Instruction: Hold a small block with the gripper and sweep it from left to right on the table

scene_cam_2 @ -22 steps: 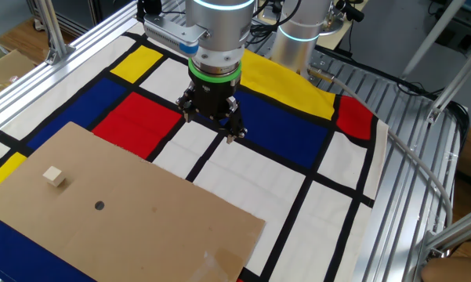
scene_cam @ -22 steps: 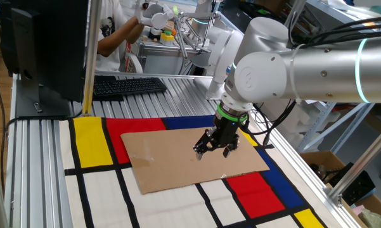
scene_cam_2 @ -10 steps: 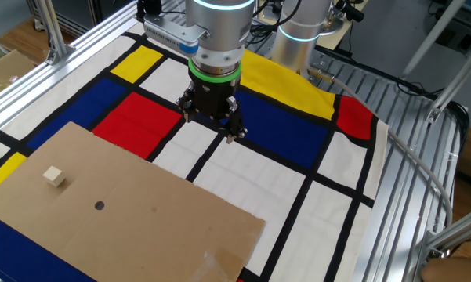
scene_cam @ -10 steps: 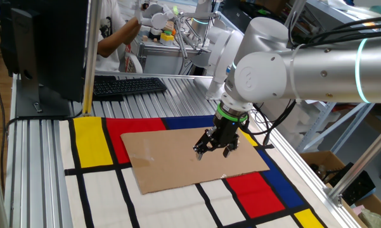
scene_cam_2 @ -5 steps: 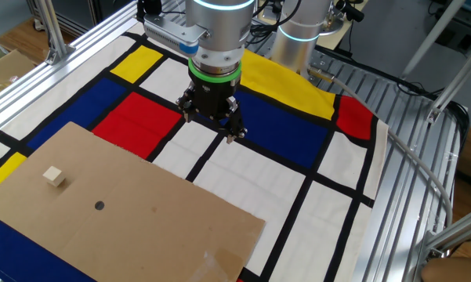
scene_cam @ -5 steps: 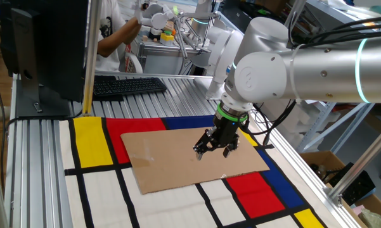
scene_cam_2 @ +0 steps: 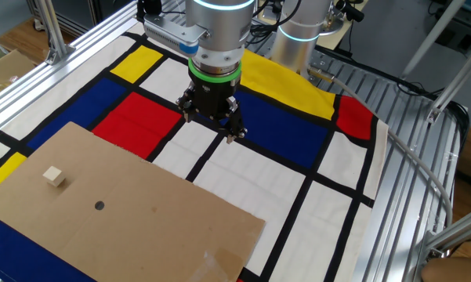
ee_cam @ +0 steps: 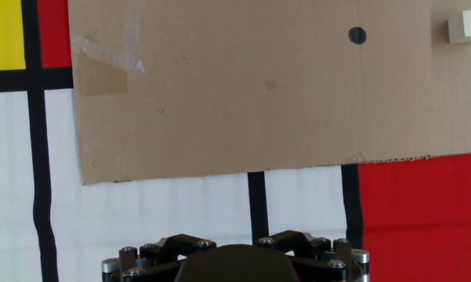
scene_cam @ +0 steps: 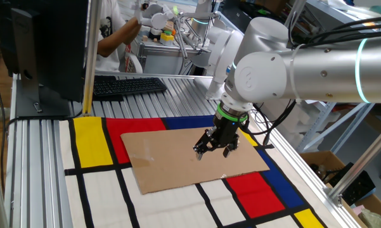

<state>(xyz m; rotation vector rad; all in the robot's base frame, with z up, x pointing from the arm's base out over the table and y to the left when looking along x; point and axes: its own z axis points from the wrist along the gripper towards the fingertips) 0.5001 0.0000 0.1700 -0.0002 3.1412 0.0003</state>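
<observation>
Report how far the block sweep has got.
Nothing is done yet. The small block lies alone on the cardboard sheet, untouched. The gripper hangs above the mat, away from the block, holding nothing. Left: reach the block, grasp it, and sweep it left to right.

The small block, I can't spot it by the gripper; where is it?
In the other fixed view, the small block lies on the cardboard sheet at far left, up-left of the dark dot.

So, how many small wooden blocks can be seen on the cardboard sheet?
1. The small block lies on the cardboard sheet near the dark dot, apart from the gripper. The hand view shows it at the upper right edge. None other shows.
</observation>
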